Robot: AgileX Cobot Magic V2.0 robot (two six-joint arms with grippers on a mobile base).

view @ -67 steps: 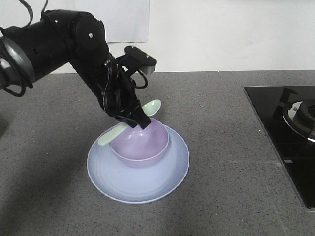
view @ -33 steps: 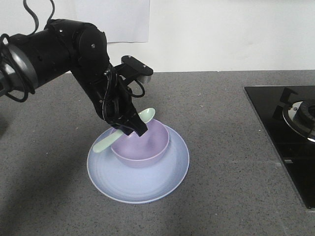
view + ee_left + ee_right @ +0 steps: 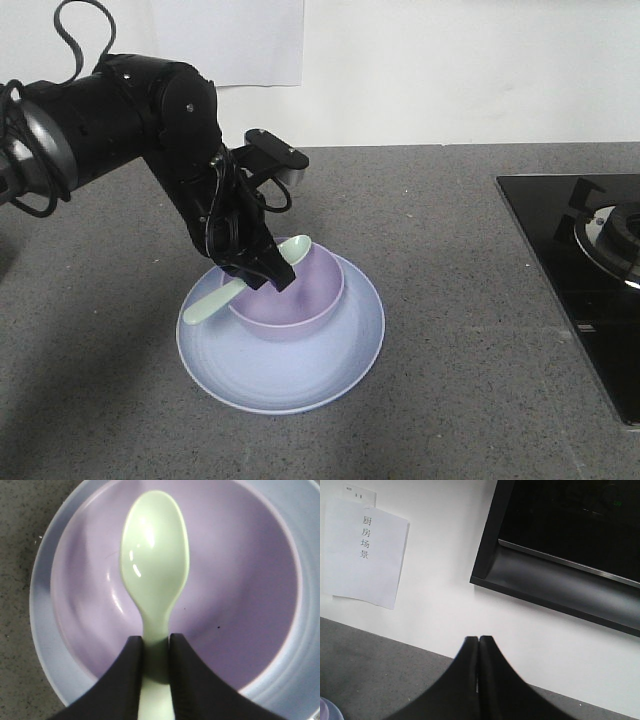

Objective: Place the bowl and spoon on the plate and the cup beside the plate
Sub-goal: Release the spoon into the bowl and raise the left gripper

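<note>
Left-wrist view showed the left gripper [image 3: 155, 647] pinching the spoon [image 3: 154, 570] by its handle, head pointing straight ahead over the bowl [image 3: 240, 595] on the plate [image 3: 42, 595]; right gripper [image 3: 478, 645] pressed together, empty.

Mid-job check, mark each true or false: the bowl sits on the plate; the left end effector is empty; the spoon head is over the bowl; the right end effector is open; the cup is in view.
1. The bowl sits on the plate. True.
2. The left end effector is empty. False: it grips the spoon by its handle.
3. The spoon head is over the bowl. True.
4. The right end effector is open. False: its fingers are closed together, holding nothing.
5. The cup is in view. False: no view shows it.
</note>
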